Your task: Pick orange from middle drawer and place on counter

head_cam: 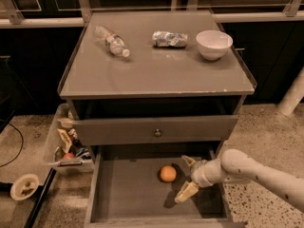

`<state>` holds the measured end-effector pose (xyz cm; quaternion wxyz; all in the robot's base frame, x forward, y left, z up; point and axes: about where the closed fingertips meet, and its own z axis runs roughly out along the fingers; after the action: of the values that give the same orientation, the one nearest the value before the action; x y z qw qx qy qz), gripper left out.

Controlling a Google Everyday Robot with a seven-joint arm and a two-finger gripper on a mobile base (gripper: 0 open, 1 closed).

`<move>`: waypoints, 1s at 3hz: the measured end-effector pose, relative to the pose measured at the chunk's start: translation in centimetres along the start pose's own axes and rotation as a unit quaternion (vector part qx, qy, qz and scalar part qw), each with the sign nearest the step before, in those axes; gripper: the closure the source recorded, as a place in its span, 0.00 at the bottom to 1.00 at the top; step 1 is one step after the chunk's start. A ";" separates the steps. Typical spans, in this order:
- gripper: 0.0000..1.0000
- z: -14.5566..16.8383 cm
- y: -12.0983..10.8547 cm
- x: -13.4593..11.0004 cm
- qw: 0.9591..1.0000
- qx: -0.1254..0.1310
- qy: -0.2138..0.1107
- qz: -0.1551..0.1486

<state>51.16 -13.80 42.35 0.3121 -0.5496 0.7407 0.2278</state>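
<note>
Grey cabinet seen from the front and above. Far L, on the speckled floor (38, 127), sits a small white round item (24, 186). Against the cabinet's L side is a clear bin (51, 141) w/ mixed clutter, incl. a tiny red round item (69, 156).

On the counter (156, 75), L to R: a clear plastic bottle (111, 41) lying on its side, a silver can lying on its side, and a white bowl (214, 44) upright near the R rear corner.

Below the top is a grey drawer panel (118, 129) w/ a small round knob (157, 132). Under it the middle drawer (123, 194) is pulled out, its flat grey floor mostly bare. The orange (167, 173) sits on that floor, R of centre.

Just R of the orange, the gripper (181, 178) is down inside the drawer. Its jaws are spread wide, one finger (188, 161) toward the back and the other toward the front. The fruit lies just beside the gap and is not held. The pale arm (256, 172) reaches in from the R.
</note>
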 end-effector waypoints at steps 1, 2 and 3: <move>0.00 2.0 -0.9 0.0 0.999 -0.011 -0.036 0.005; 0.00 4.0 -1.8 0.2 0.998 -0.019 -0.059 -0.001; 0.00 5.7 -2.3 0.2 0.997 -0.026 -0.073 -0.007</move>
<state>54.51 -10.74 38.22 0.3524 -0.5445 0.7062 0.2839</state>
